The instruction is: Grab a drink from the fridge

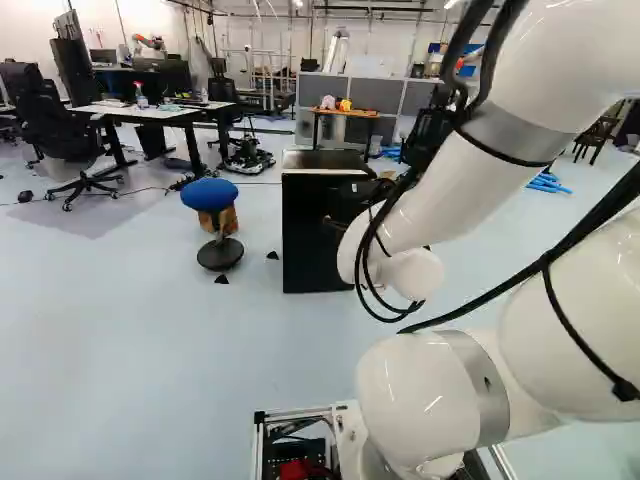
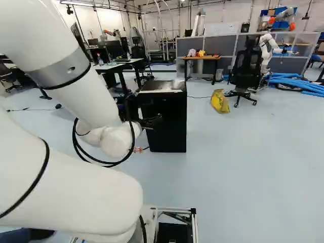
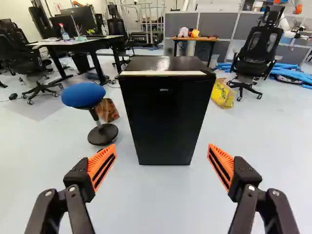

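Standing on the smooth, pale floor (image 3: 161,204), the black fridge (image 3: 161,117) is a boxy cabinet with a glossy top and a pale strip along that top's front edge. It lies ahead of the gripper (image 2: 151,122), whose ribbed orange pads (image 3: 101,165) are spread wide with nothing gripped. The fridge door is shut, so its contents are hidden.

The left base view shows a stool (image 1: 209,195) with a rounded blue seat and a round black foot; the right base view does not, but adds a crinkled yellow bag (image 2: 220,101) beside a mesh-backed office chair (image 2: 246,71). The wrist view shows all three, plus a brown bag (image 3: 107,110) just behind the stool. What either bag holds I cannot tell. On the wooden desk (image 3: 207,39), a pale, lumpy object (image 3: 183,32) sits toward the left edge in the left base view.
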You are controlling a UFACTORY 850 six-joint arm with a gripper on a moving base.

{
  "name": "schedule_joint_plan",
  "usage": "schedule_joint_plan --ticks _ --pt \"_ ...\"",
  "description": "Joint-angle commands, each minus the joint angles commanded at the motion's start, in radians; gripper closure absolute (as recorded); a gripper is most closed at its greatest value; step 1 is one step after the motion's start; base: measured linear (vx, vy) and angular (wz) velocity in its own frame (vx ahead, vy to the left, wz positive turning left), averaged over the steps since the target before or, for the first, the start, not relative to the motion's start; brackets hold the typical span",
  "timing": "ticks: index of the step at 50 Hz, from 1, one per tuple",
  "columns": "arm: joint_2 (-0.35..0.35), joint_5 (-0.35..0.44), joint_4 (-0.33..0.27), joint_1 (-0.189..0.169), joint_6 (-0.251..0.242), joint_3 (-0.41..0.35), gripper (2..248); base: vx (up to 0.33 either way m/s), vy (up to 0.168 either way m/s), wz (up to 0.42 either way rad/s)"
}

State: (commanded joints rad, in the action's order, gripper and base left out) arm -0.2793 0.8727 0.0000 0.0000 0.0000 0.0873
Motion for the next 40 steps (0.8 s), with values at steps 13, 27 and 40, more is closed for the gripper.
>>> schedule_joint_plan --ticks 13,27,40 --pt "0.0 0.0 0.0 0.0 0.0 0.0 3 0.07 -0.007 -0.013" --pt "0.0 0.0 0.0 0.0 0.0 0.0 3 0.081 0.02 -0.015" --pt "0.0 0.0 0.0 0.0 0.0 0.0 3 0.081 0.032 -0.011"
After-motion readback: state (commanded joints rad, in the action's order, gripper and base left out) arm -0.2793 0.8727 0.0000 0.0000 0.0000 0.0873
